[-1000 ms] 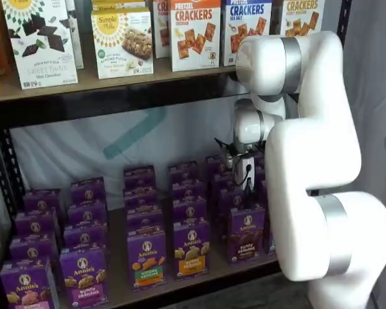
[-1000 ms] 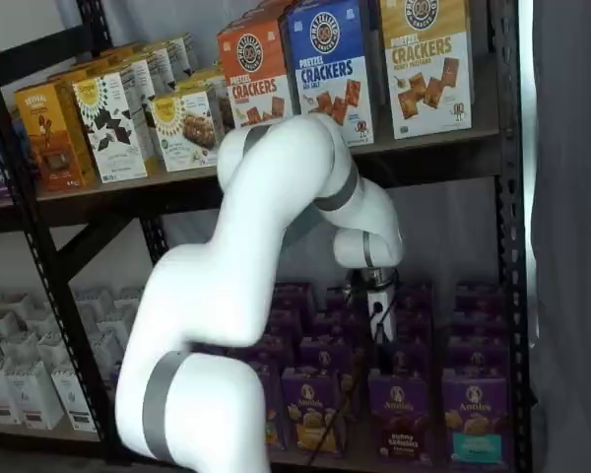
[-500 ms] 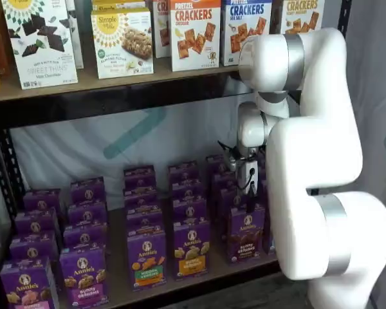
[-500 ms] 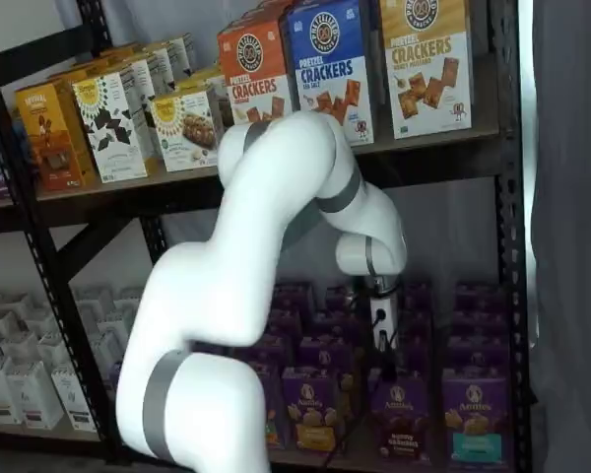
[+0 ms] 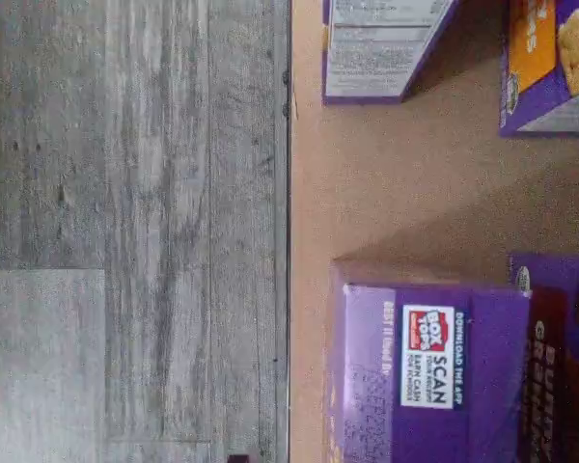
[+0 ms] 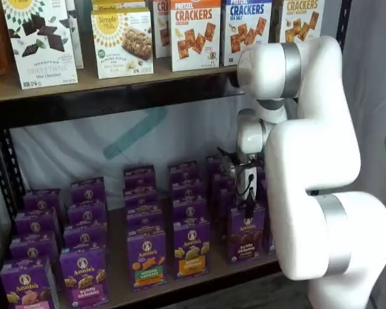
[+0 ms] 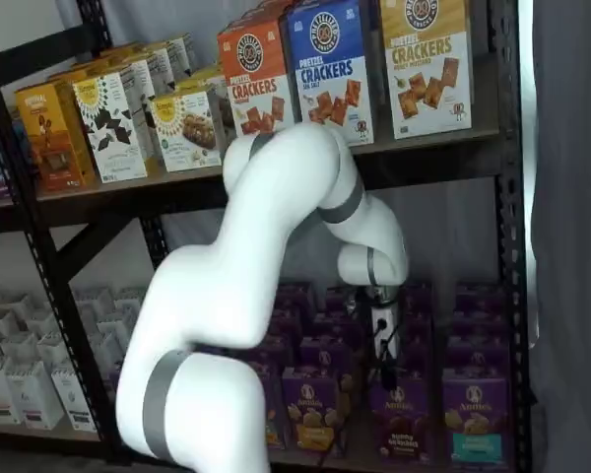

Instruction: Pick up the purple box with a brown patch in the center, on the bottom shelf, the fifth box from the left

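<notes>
The purple box with a brown patch (image 6: pixel 246 235) stands at the front of the bottom shelf (image 6: pixel 118 283), beside an orange-banded purple box (image 6: pixel 192 250). It also shows in a shelf view (image 7: pixel 399 425). My gripper (image 6: pixel 248 205) hangs just above this box's top, and also shows in a shelf view (image 7: pixel 386 369). Its black fingers show no plain gap, and whether they touch the box I cannot tell. In the wrist view the box's top flap with a "Box Tops" label (image 5: pixel 429 357) is close below, on the brown board (image 5: pixel 396 183).
Rows of similar purple boxes (image 6: pixel 147 257) fill the bottom shelf in columns. A green-banded purple box (image 7: pixel 475 426) stands right of the target. Cracker boxes (image 6: pixel 194 33) stand on the higher board. The white arm (image 6: pixel 309 161) covers the shelf's right end. Grey floor (image 5: pixel 125 231) lies beyond the board's edge.
The gripper has come down towards the top of the purple box with the brown patch, and the arm's elbow has shifted slightly. The boxes have not moved.
</notes>
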`<state>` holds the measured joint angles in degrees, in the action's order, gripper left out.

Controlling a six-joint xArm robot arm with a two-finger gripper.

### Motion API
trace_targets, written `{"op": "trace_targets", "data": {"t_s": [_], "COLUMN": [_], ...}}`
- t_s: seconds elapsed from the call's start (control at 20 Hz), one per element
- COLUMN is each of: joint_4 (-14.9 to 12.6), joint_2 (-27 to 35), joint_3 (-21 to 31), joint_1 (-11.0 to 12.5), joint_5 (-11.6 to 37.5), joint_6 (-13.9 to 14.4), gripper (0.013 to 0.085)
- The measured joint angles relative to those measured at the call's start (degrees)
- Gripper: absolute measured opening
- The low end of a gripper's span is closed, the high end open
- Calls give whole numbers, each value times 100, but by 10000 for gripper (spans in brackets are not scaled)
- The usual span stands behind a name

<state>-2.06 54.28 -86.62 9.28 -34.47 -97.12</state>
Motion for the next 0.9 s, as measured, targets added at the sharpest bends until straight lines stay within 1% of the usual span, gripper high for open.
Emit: {"op": "trace_targets", "data": {"t_s": [0.2, 0.75, 0.9], "joint_4": [-62, 117, 61], "joint_2": [169, 486, 574], "joint_3": [-104, -252, -316], "joint_1": [16, 82, 85], "joint_5": [56, 283, 354], "joint_6": [38, -181, -137], "gripper": [850, 850, 850]}}
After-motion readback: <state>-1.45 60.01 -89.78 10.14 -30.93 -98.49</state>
